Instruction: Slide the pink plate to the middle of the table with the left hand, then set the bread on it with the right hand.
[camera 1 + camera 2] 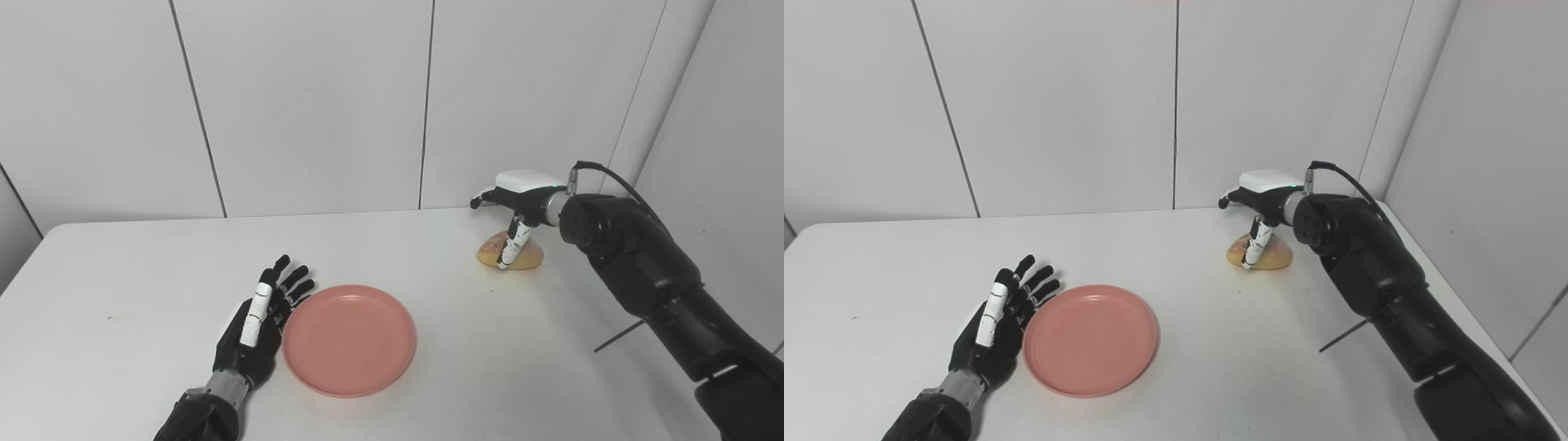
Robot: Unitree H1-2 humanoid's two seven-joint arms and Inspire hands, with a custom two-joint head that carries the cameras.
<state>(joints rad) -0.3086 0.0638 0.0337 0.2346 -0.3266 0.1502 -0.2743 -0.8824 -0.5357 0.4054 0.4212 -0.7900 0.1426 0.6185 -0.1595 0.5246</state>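
Left hand: lying flat, fingers spread, touching the pink plate's left rim
Pink plate: sitting mid-table
Right hand: hovering over the bread, thumb reaching down, grip unclear

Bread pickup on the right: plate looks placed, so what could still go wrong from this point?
1. The right hand is over the bread with only one finger visibly down its front. The rounded loaf may roll or slip out as the hand closes.
2. The bread lies near the table's far right edge, so a push could send it off.
3. The left hand, open, lies against the pink plate's rim. Pulling back could drag the plate.
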